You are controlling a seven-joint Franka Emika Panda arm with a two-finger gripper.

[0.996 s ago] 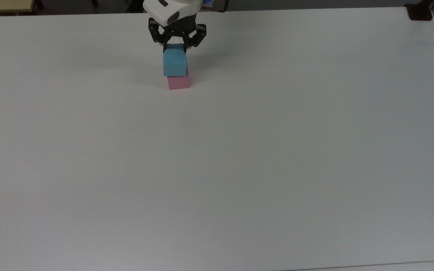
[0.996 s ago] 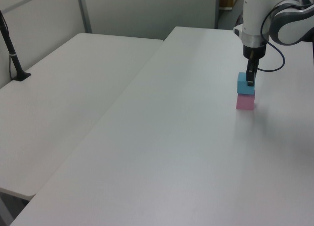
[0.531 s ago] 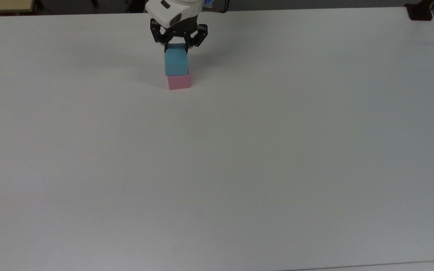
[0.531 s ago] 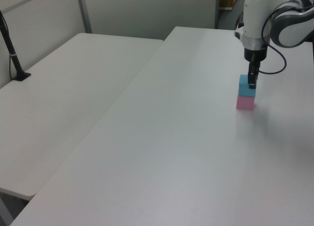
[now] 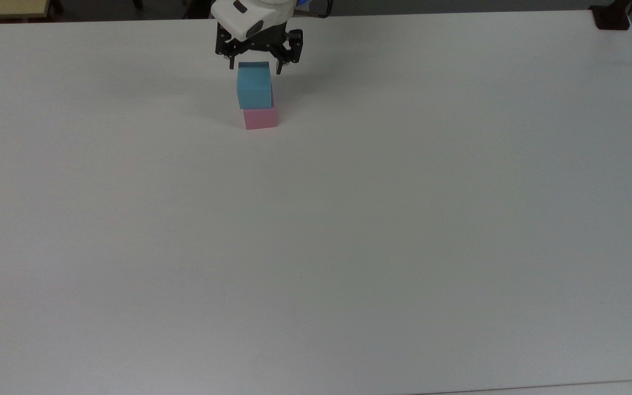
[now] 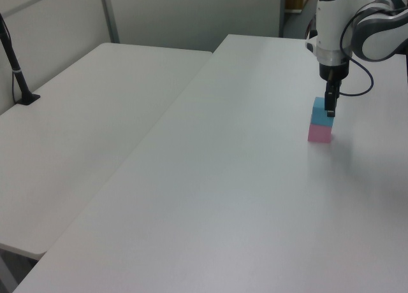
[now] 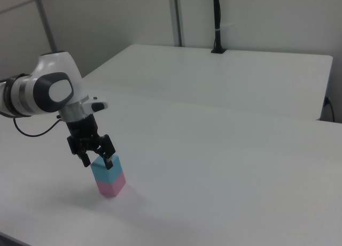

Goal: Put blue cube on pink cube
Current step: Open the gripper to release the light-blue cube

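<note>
The blue cube point(image 5: 254, 88) sits on top of the pink cube point(image 5: 261, 118) near the far edge of the white table point(image 5: 316, 247), shifted slightly toward the top view's left. My gripper point(image 5: 255, 65) hangs just above the stack, open, its fingers spread wider than the blue cube's top and not touching it. From the side, the gripper point(image 7: 97, 161) stands at the upper edge of the blue cube point(image 7: 107, 171), which rests on the pink cube point(image 7: 111, 187). The left view has the gripper point(image 6: 329, 108), the blue cube point(image 6: 320, 113) and the pink cube point(image 6: 319, 134) stacked the same way.
A second white table point(image 6: 95, 114) adjoins this one, with a black post point(image 6: 16, 70) standing on it. A dark object point(image 5: 612, 19) sits at the far right corner in the top view. My arm's cable point(image 6: 360, 89) loops behind the gripper.
My fingers have opened off the blue cube and the gripper is still at about the same height. The blue cube stays on the pink cube.
</note>
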